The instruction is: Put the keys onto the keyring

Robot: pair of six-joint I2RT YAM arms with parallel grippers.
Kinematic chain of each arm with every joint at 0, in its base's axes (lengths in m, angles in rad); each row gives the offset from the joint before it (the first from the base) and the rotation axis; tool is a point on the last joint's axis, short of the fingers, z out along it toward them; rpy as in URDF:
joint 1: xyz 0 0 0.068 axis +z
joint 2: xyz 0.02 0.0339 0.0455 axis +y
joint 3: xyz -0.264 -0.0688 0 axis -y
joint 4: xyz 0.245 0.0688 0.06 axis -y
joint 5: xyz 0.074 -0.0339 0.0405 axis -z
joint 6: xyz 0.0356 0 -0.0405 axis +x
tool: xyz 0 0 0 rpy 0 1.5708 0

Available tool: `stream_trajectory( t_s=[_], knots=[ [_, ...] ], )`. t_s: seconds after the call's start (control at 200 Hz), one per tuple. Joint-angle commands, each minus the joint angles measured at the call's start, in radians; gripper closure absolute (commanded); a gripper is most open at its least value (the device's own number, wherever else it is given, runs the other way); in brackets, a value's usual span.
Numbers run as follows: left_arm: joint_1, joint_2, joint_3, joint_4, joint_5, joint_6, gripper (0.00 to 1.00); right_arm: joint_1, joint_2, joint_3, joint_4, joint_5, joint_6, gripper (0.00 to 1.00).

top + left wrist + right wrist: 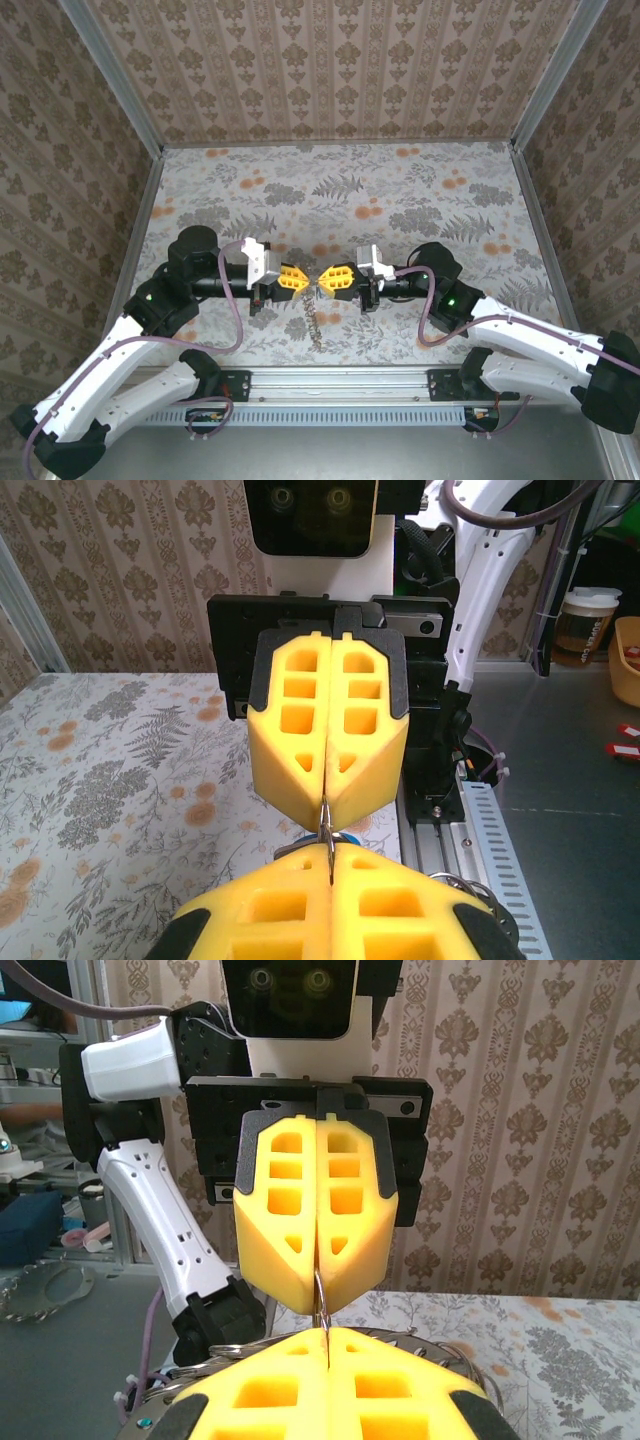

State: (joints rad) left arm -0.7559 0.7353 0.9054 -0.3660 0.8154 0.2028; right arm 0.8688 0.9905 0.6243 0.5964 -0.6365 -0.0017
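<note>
At frame centre the left claw [300, 277] and right claw [327, 280] meet tip to tip, both clamped on thin metal of the keyring [315, 325], its chain dangling below. Hold both pinches firm; twist gently so nothing slips.

Fingers [285, 1200] matt yellow, foam-like, faintly grainy; keyring [315, 325], at 6 o'clock below them, thin silvery metal, glinting; arm shells [95, 375] smooth, glossy white plastic; table [400, 200] matt, floral-printed covering; rail [340, 380], at 6 o'clock, dull ribbed metal.
</note>
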Motion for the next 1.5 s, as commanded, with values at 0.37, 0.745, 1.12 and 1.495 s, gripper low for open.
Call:
stream_trajectory(
  t_s=[0.37, 0.745, 1.12, 1.495],
  knots=[
    [0.007, 0.004, 0.018, 0.036, 0.021, -0.014, 1.00, 0.053, -0.030, 0.050, -0.105, 0.015, -0.142, 1.00],
    [0.014, 0.024, 0.034, 0.032, 0.020, -0.018, 1.00, 0.092, -0.066, 0.075, -0.219, 0.084, -0.267, 1.00],
    [0.018, 0.042, 0.047, 0.029, 0.019, -0.023, 1.00, 0.123, -0.102, 0.078, -0.262, 0.146, -0.336, 1.00],
    [0.019, 0.049, 0.054, 0.012, 0.014, -0.018, 1.00, 0.127, -0.112, 0.093, -0.251, 0.145, -0.329, 1.00]
  ],
)
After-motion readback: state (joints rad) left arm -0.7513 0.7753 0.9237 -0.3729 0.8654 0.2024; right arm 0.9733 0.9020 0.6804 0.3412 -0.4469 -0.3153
